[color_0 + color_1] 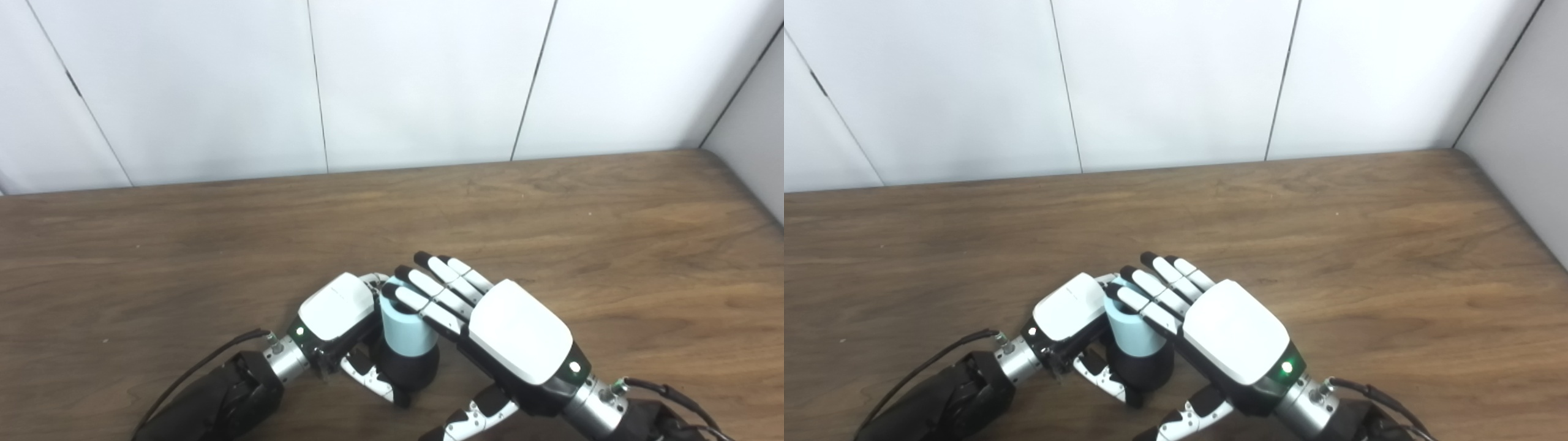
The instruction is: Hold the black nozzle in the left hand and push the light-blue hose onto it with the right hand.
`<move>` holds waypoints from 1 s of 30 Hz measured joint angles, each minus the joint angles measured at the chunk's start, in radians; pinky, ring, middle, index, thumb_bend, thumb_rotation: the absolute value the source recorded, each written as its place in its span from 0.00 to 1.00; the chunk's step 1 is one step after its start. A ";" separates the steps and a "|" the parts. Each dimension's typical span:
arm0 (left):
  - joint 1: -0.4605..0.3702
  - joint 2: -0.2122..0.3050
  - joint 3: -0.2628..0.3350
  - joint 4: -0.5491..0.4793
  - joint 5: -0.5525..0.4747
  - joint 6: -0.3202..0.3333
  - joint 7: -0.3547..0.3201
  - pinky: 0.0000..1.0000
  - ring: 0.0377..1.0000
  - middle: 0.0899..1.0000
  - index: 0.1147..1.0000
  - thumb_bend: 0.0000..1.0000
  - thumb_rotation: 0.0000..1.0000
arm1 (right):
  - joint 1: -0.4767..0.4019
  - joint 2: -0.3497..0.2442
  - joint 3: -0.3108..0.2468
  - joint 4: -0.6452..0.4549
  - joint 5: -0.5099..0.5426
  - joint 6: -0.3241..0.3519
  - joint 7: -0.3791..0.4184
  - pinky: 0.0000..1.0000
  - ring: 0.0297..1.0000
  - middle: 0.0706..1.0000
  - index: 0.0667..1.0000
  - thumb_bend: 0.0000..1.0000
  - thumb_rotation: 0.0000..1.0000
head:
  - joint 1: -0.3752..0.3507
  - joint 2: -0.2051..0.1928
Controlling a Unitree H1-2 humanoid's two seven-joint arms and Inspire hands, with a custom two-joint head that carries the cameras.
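Two hands meet over one small assembly near the front of the table (551, 220), a broad slab of brown wood grain with a matte, slightly worn face. The right hand (490, 324) has a glossy white back and lies with its fingers (429, 300) stretched flat and close together across the top of the hose (401, 327), holding nothing. The left hand (340, 318) is wrapped about the nozzle (407, 367) from the left, its thumb curling under the base.

The hose is a short, smooth, pale-blue cylinder standing upright, its lower end already over the nozzle; it looks light and stiff enough to take a push from above without buckling. The nozzle is a squat, rounded black piece, probably hard plastic and rather slick, so a firm grip low on its body seems wise.
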 measured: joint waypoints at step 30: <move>-0.018 -0.008 -0.013 0.027 0.000 -0.007 0.015 0.78 0.49 0.39 0.44 0.52 0.00 | -0.084 0.163 -0.051 0.102 0.004 -0.054 -0.173 0.99 1.00 0.99 0.97 0.84 0.89 | -0.005 -0.023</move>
